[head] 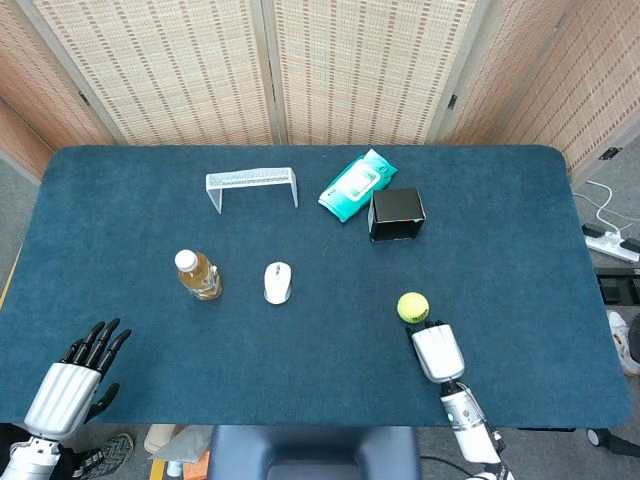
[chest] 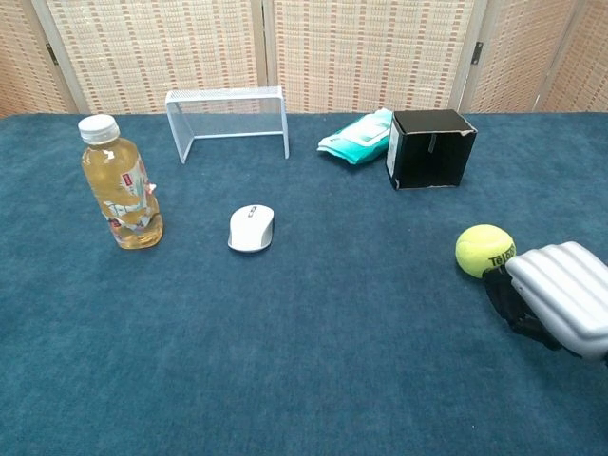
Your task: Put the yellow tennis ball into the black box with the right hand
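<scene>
Now the yellow tennis ball (head: 412,306) lies on the blue table (head: 520,240), well short of the black box (head: 396,213), which stands beside a teal wipes pack (head: 356,184). The right hand (head: 436,350) sits just behind the ball with its dark fingers (chest: 508,296) at the ball's near side; they do not grip it. The left hand (head: 72,376) rests at the near left edge, fingers spread, holding nothing.

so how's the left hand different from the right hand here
The right hand lies on the table right behind the tennis ball, apparently touching it; the left hand sits at the near left corner, with nothing near it. The left hand's dark fingers show spread; the right's are mostly hidden. Both have silver backs.
</scene>
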Motion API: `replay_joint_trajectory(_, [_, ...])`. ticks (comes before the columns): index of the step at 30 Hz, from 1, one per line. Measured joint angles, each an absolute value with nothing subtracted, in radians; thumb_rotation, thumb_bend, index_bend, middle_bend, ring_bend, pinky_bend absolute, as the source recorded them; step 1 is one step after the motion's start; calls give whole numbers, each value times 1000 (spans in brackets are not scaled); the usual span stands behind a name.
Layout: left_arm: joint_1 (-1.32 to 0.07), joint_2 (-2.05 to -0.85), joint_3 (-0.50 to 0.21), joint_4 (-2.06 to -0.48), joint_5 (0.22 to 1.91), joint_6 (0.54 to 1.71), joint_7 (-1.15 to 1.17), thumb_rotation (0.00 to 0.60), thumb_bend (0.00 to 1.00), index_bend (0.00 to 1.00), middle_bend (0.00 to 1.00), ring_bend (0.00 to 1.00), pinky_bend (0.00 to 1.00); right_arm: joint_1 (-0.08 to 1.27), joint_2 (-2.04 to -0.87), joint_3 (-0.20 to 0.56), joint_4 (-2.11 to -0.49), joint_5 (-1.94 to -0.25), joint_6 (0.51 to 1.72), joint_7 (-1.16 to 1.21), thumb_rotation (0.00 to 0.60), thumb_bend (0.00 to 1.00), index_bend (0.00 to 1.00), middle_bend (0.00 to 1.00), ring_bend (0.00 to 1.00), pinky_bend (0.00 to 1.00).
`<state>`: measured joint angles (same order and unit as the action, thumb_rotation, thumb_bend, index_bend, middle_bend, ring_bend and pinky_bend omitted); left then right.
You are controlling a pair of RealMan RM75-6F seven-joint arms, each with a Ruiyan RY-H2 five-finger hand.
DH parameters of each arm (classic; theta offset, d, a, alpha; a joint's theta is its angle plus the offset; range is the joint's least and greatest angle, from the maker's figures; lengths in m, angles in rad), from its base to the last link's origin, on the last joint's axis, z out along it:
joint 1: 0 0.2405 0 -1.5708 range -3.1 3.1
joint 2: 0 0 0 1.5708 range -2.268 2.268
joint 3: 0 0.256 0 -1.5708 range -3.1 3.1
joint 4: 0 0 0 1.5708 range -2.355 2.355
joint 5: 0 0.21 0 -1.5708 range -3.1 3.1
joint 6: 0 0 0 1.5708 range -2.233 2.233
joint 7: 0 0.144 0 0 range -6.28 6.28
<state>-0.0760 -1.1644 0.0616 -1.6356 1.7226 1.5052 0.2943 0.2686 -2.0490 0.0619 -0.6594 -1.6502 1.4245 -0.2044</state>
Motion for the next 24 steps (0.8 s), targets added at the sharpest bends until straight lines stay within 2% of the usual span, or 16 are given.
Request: replay_joint_trajectory(24, [-96,-1182,43,-1621,1690,1480,306,600,357,131,111,37,273,446,-2123,136,-484,-1555,1290,-140,600,903,802,980,700,766])
